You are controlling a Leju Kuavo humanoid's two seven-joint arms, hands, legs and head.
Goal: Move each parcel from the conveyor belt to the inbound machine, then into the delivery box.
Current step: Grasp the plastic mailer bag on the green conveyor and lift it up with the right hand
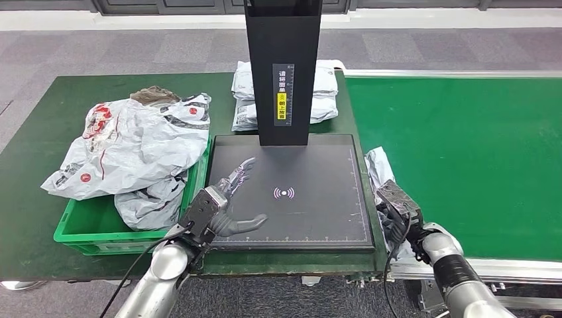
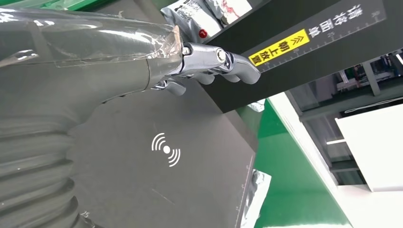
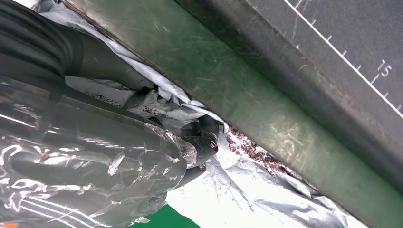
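Two hands at the inbound machine: my left one free, my right one down in a grey parcel.

My left hand (image 1: 222,205) hovers over the near left corner of the inbound machine's black scan plate (image 1: 318,218), its fingers (image 2: 237,71) spread apart and holding nothing, thumb stretched toward the wireless mark (image 1: 283,193). My right hand (image 1: 397,207) is in the gap between the plate's right edge and the green conveyor belt (image 1: 464,159), its fingers (image 3: 209,142) buried in the crumpled grey parcel (image 1: 378,165) wedged there; I cannot tell whether they grip it. More bagged parcels (image 1: 318,93) lie behind the machine's black post (image 1: 283,66) at the far edge of the desk (image 1: 33,199). At the desk's left side, the green delivery box (image 1: 93,235) holds a heap of white and grey parcels (image 1: 132,146).
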